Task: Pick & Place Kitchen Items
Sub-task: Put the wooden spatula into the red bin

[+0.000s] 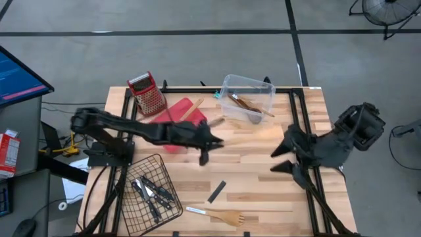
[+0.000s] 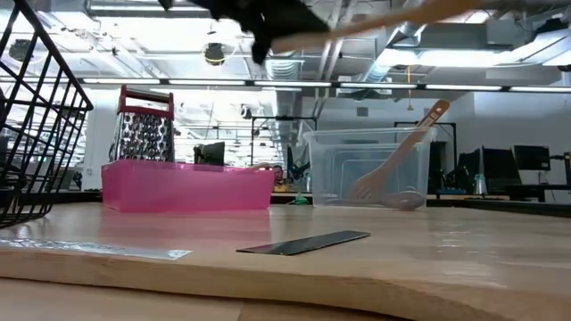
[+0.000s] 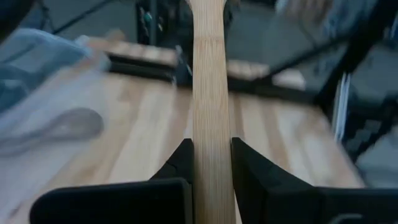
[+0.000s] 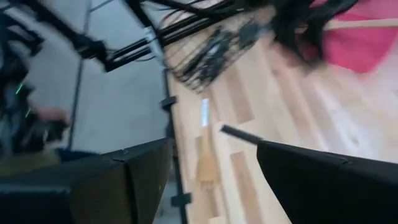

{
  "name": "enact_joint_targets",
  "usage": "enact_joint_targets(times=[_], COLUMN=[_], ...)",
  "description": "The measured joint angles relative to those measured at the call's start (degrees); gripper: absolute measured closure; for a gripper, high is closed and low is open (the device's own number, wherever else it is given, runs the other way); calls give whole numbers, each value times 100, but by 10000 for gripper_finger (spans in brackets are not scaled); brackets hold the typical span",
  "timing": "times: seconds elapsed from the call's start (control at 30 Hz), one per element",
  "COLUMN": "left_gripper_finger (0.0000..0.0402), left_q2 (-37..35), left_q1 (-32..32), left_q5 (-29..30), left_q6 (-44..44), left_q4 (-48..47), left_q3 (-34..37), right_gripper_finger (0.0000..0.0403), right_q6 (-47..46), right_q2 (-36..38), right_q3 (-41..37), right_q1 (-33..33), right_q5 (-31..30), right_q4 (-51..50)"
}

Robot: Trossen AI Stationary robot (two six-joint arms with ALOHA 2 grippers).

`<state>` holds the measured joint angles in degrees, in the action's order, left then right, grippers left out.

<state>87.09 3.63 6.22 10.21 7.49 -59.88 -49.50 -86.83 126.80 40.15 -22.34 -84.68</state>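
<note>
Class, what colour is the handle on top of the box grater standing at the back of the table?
Red. The box grater shows its red top handle best in the low view.

Knives [image 1: 151, 192] in basket [image 1: 125, 204]

Light: bright, even; ceiling strip lights [image 2: 223, 85] at 12 o'clock in low view.
Glare: sheen on tabletop [image 2: 464, 254].
Blur: both wrist views smeared; backgrounds soft.
</note>
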Motion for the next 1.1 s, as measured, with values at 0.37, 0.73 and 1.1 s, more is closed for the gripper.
enact_joint_targets(times=[0.37,0.73,1.1], left_gripper_finger=[359,359,359], left_q2=[-1746,-2902,-3165], left_q1=[-569,-312,298], left_q5=[-220,-1255,-2433], left_q6=[982,1724,1719], left_q4=[-52,1021,3388], left_q3=[-9,-13,-17], right_gripper_finger=[154,154,154], right_q6=[53,321,600], right_q2=[-115,-371,-464], right_q3=[-15,-55,-55], right_q1=[1239,1608,1447], right_q5=[-95,-1178,-1681], right_q4=[441,437,439])
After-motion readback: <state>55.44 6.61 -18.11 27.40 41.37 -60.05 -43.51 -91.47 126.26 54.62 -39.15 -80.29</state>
